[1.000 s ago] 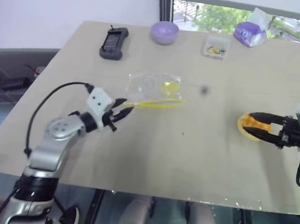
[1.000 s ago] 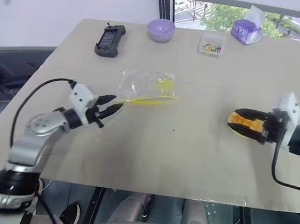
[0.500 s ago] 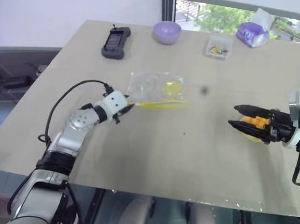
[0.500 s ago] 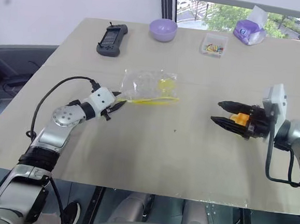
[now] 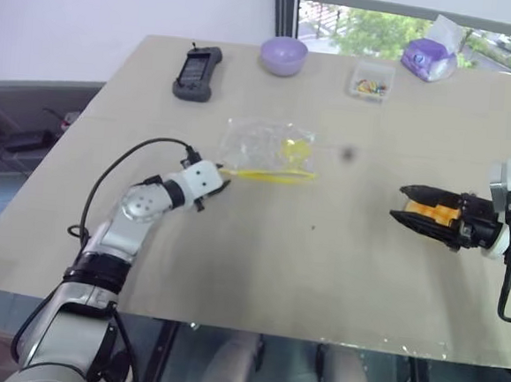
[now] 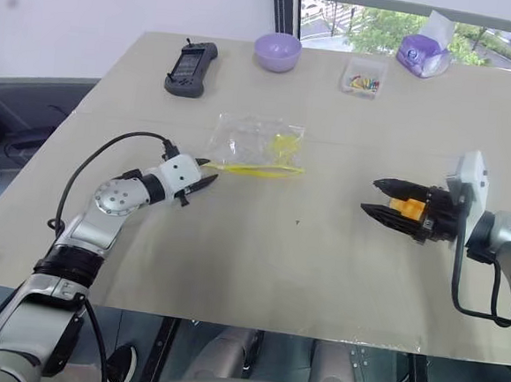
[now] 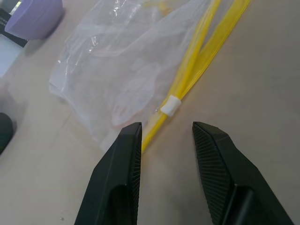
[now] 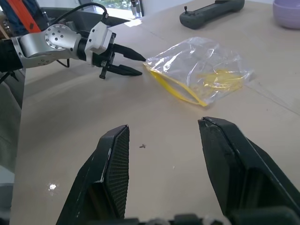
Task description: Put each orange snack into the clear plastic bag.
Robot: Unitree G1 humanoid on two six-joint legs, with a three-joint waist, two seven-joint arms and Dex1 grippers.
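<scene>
left wrist view: left claw (image 7: 164, 136) open, empty, fingertips just short of clear plastic bag (image 7: 126, 70) corner, flat on table (image 5: 320, 276). right claw (image 6: 388, 198) open, empty, above orange snack (image 6: 404, 205) on table, well apart from bag. no readable writing.

Orange snack (image 6: 404, 205) on table; clear bag (image 5: 263, 147) flat on table

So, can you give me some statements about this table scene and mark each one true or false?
1. The right hand holds an orange snack. False: it lies on the table beneath that open hand.
2. The bag already hangs from the left hand. False: it lies on the table; that hand is open at its corner.
3. A purple bowl sits at the far edge. True.
4. The black controller lies inside the bag. False: it lies apart, farther back.
</scene>
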